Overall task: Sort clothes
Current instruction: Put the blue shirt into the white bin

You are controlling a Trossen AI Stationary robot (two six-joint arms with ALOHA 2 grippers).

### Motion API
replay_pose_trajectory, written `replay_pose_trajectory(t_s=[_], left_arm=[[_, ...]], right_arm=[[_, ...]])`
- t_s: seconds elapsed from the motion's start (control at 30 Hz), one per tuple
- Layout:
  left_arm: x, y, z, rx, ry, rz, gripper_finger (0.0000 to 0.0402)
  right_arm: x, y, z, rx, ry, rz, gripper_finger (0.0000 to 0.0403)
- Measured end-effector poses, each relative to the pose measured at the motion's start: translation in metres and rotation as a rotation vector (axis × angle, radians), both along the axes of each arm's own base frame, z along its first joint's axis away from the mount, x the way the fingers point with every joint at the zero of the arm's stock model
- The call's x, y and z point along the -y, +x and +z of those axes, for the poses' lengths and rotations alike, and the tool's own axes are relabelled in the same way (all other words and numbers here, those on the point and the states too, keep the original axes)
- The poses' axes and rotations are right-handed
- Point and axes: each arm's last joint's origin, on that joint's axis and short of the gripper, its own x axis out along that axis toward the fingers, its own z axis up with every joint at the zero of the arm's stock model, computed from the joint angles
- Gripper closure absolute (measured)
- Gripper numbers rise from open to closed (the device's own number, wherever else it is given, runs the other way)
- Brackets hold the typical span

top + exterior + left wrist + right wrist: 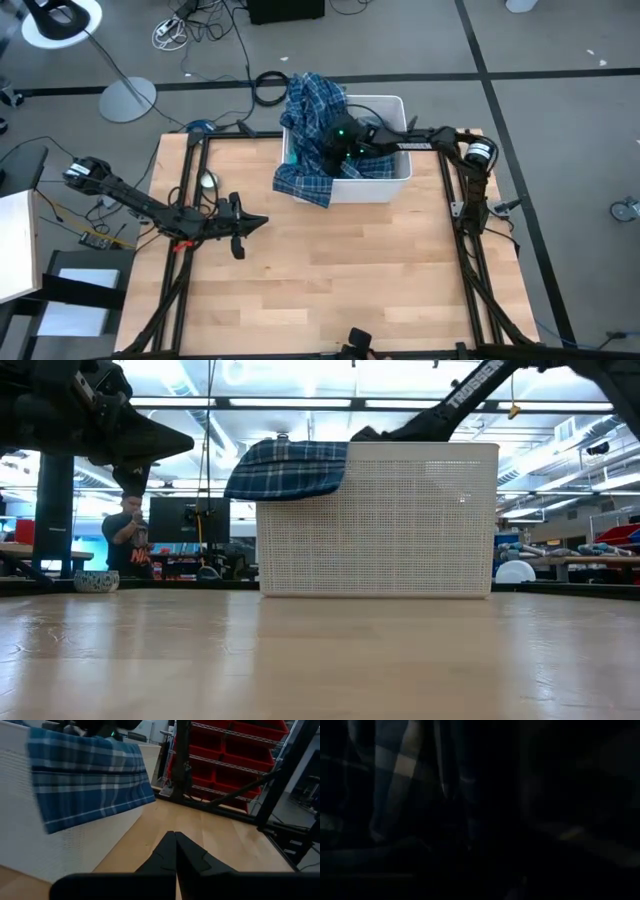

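The white bin (385, 180) stood at the far edge of the desk (330, 270), with a blue-and-white plaid shirt (312, 110) heaped in it and spilling over its left wall. The right hand (345, 140) was sunk into that heap inside the bin, and I could not tell how its fingers stood. The left hand (258, 221) hovered over the desk well short of the bin, fingers pressed together and empty.

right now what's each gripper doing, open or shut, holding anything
Left gripper: shut, empty, above the bare table.
Right gripper: down in the white bin among the plaid shirt; open or shut cannot be told.
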Motion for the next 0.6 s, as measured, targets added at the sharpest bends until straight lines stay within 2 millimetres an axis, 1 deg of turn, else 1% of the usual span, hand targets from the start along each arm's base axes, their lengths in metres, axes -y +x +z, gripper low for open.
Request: replay_pose_trajectory(t_s=[0.1,0.17,0.27,0.33,0.47,0.53,0.6], left_arm=[[0.000,0.000,0.000,-0.001,0.001,0.000,0.0400],[0.000,0.000,0.000,-0.001,0.000,0.000,0.0400],[0.000,0.000,0.000,0.003,-0.001,0.000,0.0400],[0.000,0.000,0.000,0.003,-0.001,0.000,0.0400],[0.000,0.000,0.000,0.002,-0.001,-0.001,0.0400],[0.000,0.000,0.000,0.002,-0.001,0.000,0.0400],[0.000,0.000,0.000,0.003,-0.001,0.001,0.0400]], right_arm=[[-0.006,-0.012,0.028,0.020,-0.021,0.002,0.0207],[-0.011,-0.020,0.054,0.066,-0.049,0.000,0.0196],[-0.022,-0.035,0.092,0.142,-0.090,0.005,0.0189],[-0.031,-0.044,0.112,0.187,-0.113,0.015,0.0188],[-0.047,-0.058,0.145,0.279,-0.175,0.022,0.0194],[-0.050,-0.061,0.157,0.317,-0.246,0.004,0.0197],[-0.050,-0.059,0.164,0.360,-0.320,-0.032,0.0201]])
